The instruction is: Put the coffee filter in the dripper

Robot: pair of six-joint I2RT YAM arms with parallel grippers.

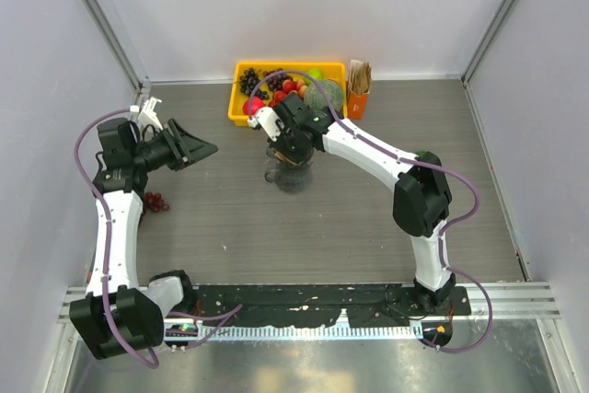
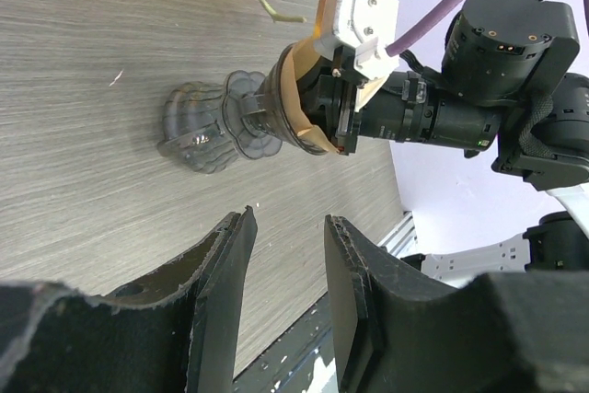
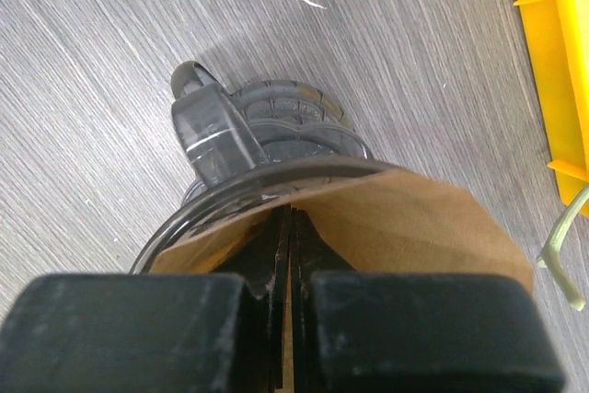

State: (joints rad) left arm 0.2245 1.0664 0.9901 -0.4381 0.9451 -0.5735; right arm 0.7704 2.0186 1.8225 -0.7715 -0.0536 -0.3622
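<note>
The dripper (image 1: 287,175) is a smoky-grey ribbed funnel that stands upright on the table in front of the yellow tray. Its handle (image 3: 208,128) shows in the right wrist view. My right gripper (image 3: 292,215) reaches down into its mouth, shut on the tan coffee filter (image 3: 414,220). The filter sits inside the rim on the handle side, and its other flap sticks out over the rim. The left wrist view shows the filter (image 2: 296,98) wrapped round the right fingers above the dripper (image 2: 207,126). My left gripper (image 2: 287,223) hangs open and empty at the table's left (image 1: 204,147).
A yellow tray (image 1: 241,75) with fruit and a green melon (image 1: 324,96) stands at the back. An orange box with brown papers (image 1: 358,91) is beside it. A small red bunch (image 1: 156,200) lies by the left arm. Walls close in left, right and back.
</note>
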